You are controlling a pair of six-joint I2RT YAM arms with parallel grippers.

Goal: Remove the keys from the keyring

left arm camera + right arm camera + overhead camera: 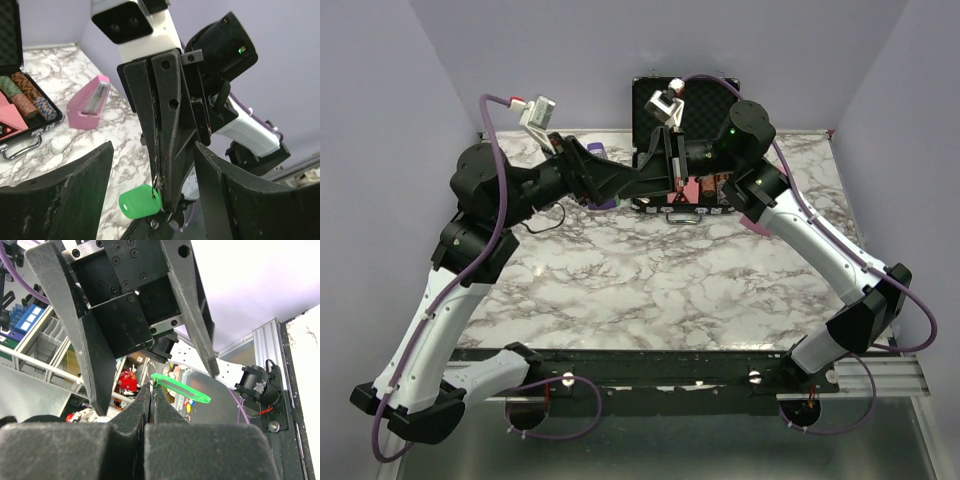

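The keyring [180, 388], a small bright green oval plastic tag on a thin metal ring, hangs at the very tip of the right pincer [150, 390], whose jaws are clenched on that ring. The tiny silver-grey metal keys are too small to make out with certainty. The left pincer [152, 150] is released, its fingers [75, 185] spread either side of the right pincer's tip, touching nothing. This looks like a regrasp. Next, the left pincer must close on a key beside the tag and work it off.

text: none readable | poker chips [25, 97]: markings too small to read (patterned edges only)
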